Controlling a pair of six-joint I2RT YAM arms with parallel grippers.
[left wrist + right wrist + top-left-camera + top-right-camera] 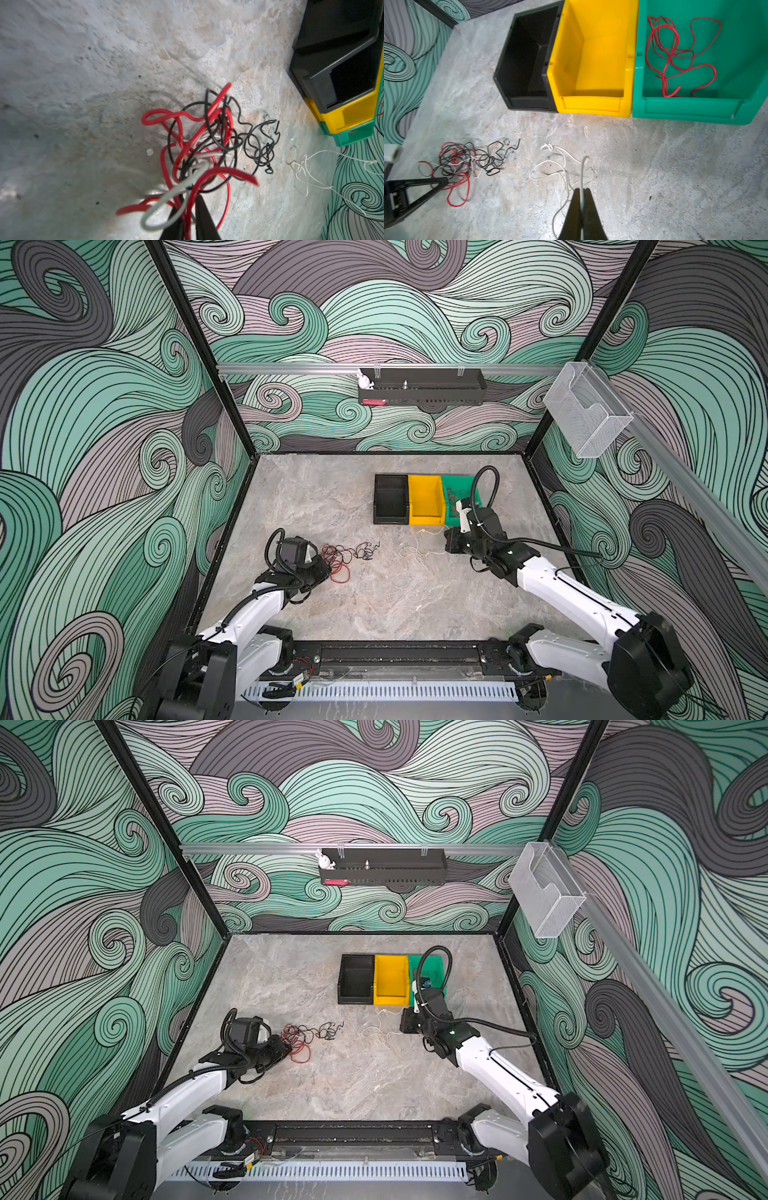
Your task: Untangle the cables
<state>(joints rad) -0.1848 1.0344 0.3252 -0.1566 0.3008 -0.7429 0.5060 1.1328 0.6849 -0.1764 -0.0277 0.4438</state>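
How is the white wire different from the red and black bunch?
The white cable lies in loose loops, pinched by the right hand; the red and black bunch is a tight tangle, with strands caught in the left hand. The cable is one colour; the bunch mixes three. Both lie on the table.

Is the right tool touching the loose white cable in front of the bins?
Touching. The right wrist view shows the right tool shut on the white cable, with one strand pinched between its jaws.

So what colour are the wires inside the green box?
Red cables, seen best from the right wrist view.
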